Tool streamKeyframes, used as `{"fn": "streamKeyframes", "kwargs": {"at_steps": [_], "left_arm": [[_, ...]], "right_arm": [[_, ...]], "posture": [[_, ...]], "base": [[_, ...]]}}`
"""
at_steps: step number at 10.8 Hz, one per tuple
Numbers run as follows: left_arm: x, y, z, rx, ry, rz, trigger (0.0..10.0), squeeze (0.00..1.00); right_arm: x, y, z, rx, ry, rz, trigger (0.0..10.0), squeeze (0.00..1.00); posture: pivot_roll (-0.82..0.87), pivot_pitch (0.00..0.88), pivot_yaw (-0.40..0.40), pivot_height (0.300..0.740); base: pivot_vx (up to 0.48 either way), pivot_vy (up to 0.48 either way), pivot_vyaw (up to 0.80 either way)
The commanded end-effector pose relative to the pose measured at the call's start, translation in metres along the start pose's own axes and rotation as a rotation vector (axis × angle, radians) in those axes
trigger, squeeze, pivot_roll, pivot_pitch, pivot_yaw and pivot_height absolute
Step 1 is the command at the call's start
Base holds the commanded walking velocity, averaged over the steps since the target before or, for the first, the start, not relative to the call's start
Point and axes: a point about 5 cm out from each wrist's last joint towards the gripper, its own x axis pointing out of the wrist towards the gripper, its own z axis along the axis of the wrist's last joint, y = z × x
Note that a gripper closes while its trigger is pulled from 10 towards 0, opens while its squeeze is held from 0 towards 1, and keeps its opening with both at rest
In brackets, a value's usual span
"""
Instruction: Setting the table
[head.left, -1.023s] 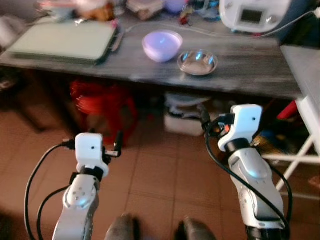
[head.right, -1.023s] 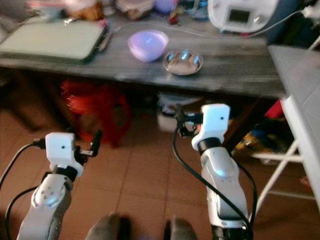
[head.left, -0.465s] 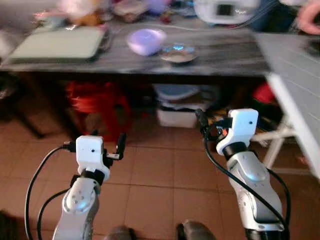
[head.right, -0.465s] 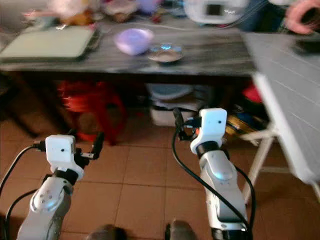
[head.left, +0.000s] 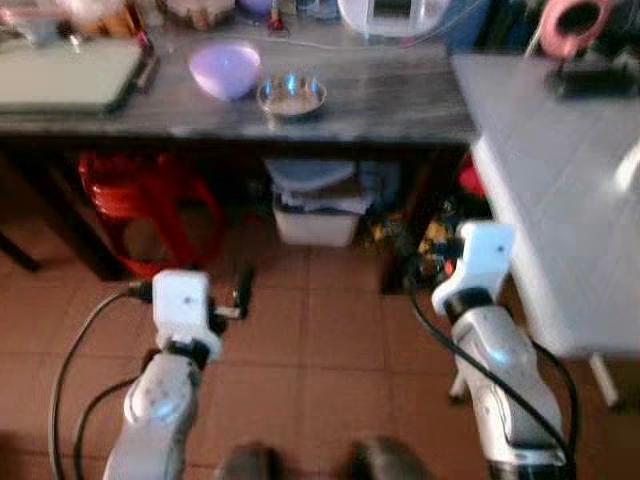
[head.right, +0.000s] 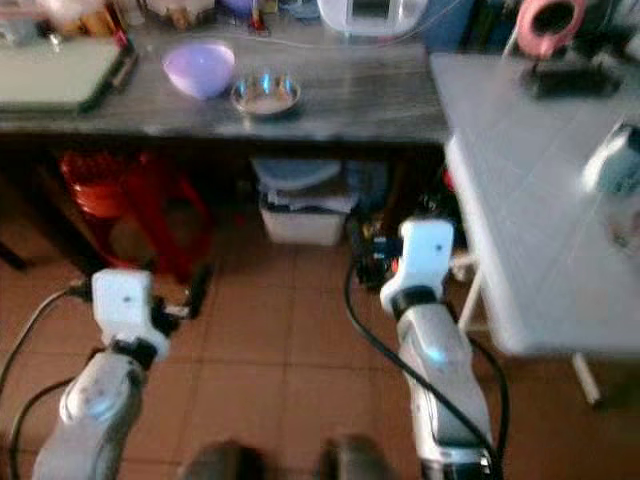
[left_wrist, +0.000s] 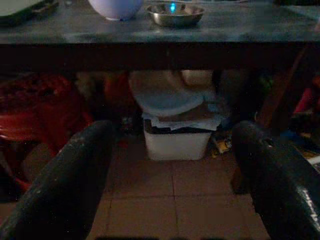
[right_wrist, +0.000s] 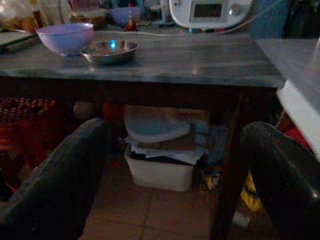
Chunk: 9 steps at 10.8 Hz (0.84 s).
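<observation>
On the grey counter (head.left: 400, 95) ahead, a purple bowl (head.left: 225, 68) sits just beside a steel dish (head.left: 291, 96). My left gripper (left_wrist: 172, 175) and right gripper (right_wrist: 175, 175) hang in front of it, spread wide, holding nothing. I should approach squarely, then lift high before reaching.

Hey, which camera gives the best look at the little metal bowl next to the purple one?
The right wrist view: the metal bowl is large and fairly sharp beside the purple bowl. The left wrist view shows it whole near the frame's top; both eye views show it small and blurred.
</observation>
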Motion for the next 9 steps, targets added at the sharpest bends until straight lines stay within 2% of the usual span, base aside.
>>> {"fn": "streamKeyframes", "kwargs": {"at_steps": [1, 8, 9], "left_arm": [[0.0005, -0.0031, 0.0017, 0.001, -0.003, -0.011, 10.0, 0.00], [0.0031, -0.0054, 0.0036, 0.009, -0.013, -0.026, 10.0, 0.00], [0.0029, -0.0052, 0.0032, 0.010, -0.011, -0.027, 10.0, 0.00]], "right_arm": [[-0.0015, -0.0039, -0.0003, 0.000, 0.003, -0.010, 10.0, 0.00], [-0.0021, -0.0059, -0.0027, 0.011, 0.014, -0.019, 10.0, 0.00], [-0.0018, -0.0056, -0.0029, 0.011, 0.015, -0.018, 10.0, 0.00]], "posture": [[-0.02, 0.104, 0.035, 0.740], [-0.03, 0.109, 0.038, 0.740], [-0.03, 0.109, 0.038, 0.740]], "base": [[0.000, -0.480, 0.00], [0.000, -0.480, 0.00], [0.000, 0.000, 0.00]]}}
